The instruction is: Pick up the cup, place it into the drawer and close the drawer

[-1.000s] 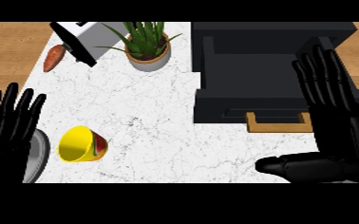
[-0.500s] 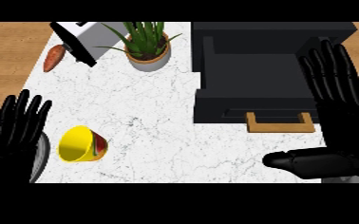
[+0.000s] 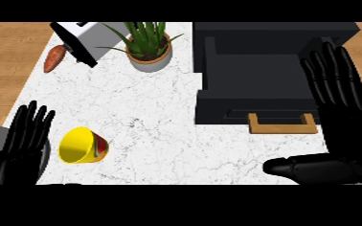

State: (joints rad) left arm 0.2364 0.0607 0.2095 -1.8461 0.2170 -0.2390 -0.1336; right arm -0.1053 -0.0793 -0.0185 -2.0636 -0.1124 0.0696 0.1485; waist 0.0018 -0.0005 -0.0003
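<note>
both sets of fingers are straight and apart, with the yellow cup (image 3: pixel 81 146) upright on the worktop (image 3: pixel 155 105), just right of the left hand (image 3: pixel 21 153), well apart from the right hand (image 3: pixel 338 119) at the drawer (image 3: pixel 254 67).

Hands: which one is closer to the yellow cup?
The left hand, open at the lower left, just beside the cup. The right hand is across the counter, by the drawer's wooden handle.

Yellow round cup (image 3: pixel 81 146): one
Black drawer cabinet (image 3: pixel 262 62): one
Tan wooden handle (image 3: pixel 281 124): one
Green plant in tan-rimmed white pot (image 3: pixel 148 48): one
Orange carrot (image 3: pixel 54 58): one
White-and-black box (image 3: pixel 84 40): one
Black hands: two, left hand (image 3: pixel 25 148), right hand (image 3: pixel 338 119)
</note>
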